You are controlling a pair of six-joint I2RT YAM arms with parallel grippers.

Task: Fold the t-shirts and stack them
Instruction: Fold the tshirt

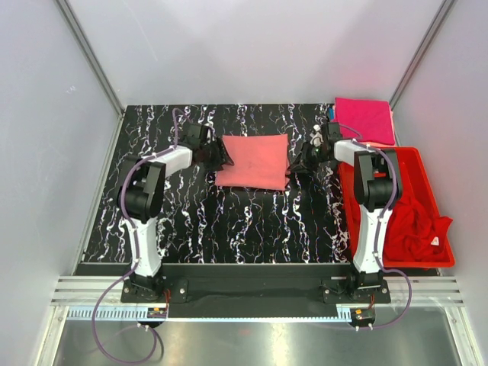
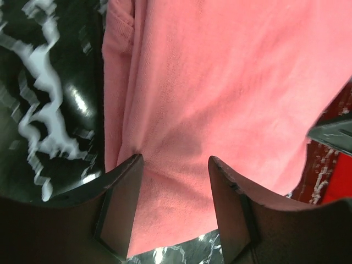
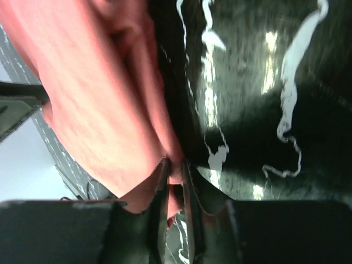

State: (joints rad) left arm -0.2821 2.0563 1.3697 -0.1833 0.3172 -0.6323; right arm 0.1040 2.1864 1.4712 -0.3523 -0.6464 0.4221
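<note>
STEP: you are folding the salmon-pink t-shirt (image 1: 253,162), lying mid-tabletop (image 1: 229,229) | RIGHT: your right claw (image 3: 175,165) is pinching its right edge | LEFT: your left claw (image 2: 176,165) is hovering spread over the left edge | NEXT: probably calling for closing left, then lifting both evenly

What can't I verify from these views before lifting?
- Right wrist view: how many layers of the salmon t-shirt the right claw pinches; blurred, bunched fabric.
- Left wrist view: whether the open left claw touches the cloth; contact unseen.
- Top view: how many shirts make the red heap in the red bin; right arm overlaps it.
</note>
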